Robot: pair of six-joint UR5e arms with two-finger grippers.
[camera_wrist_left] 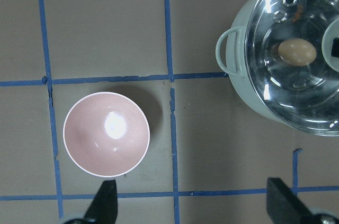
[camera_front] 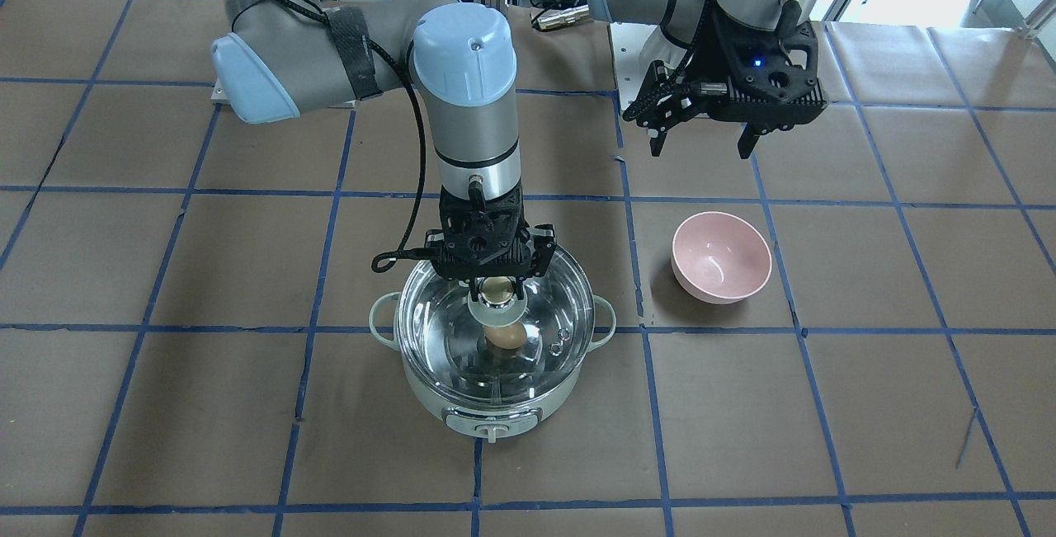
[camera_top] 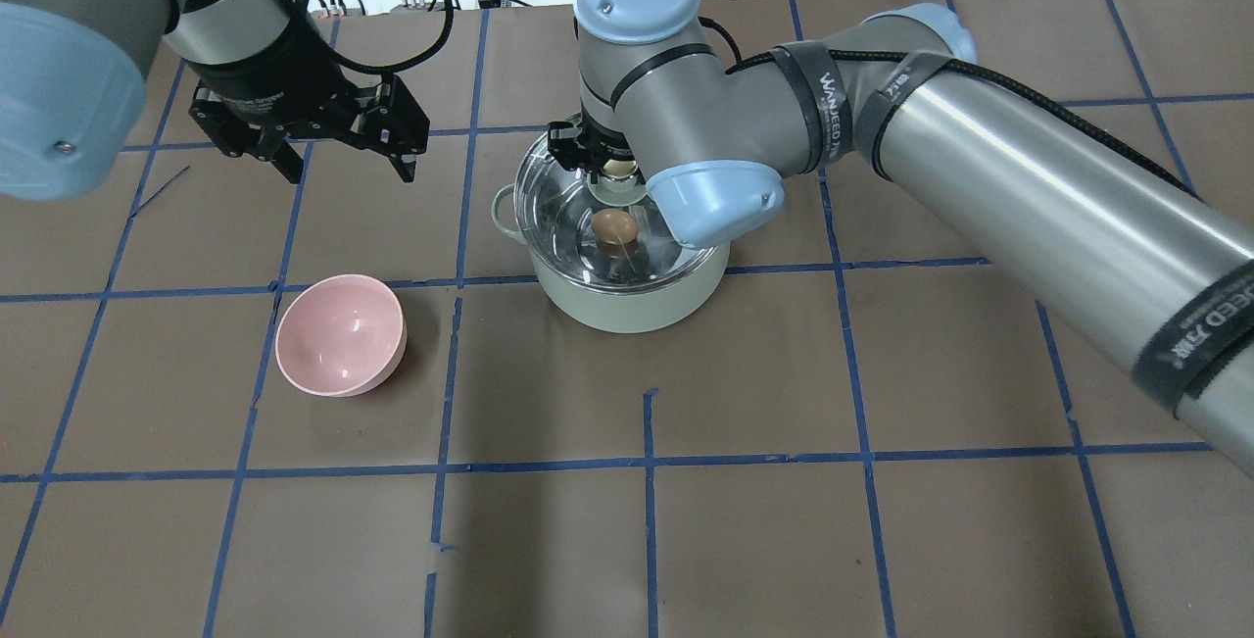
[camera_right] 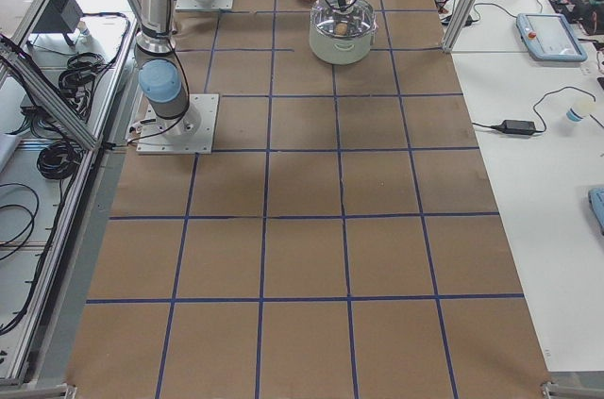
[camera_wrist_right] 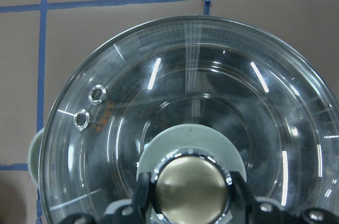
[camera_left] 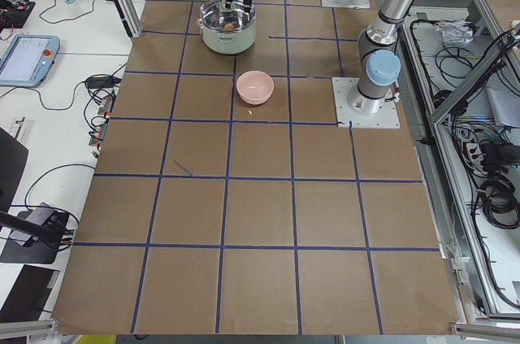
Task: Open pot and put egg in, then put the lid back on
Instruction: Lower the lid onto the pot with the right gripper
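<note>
The mint-green pot stands on the table with the brown egg inside it, seen through the glass. The clear glass lid covers the pot's mouth; I cannot tell whether it rests on the rim or hangs just above it. My right gripper is straight above the pot, shut on the lid's beige knob. My left gripper is open and empty, hovering above the table behind the pink bowl. In the left wrist view the pot and the egg are at the upper right.
An empty pink bowl stands beside the pot on my left side; it also shows in the overhead view. The table is brown board with blue tape lines. The right arm's wrist hangs over part of the pot.
</note>
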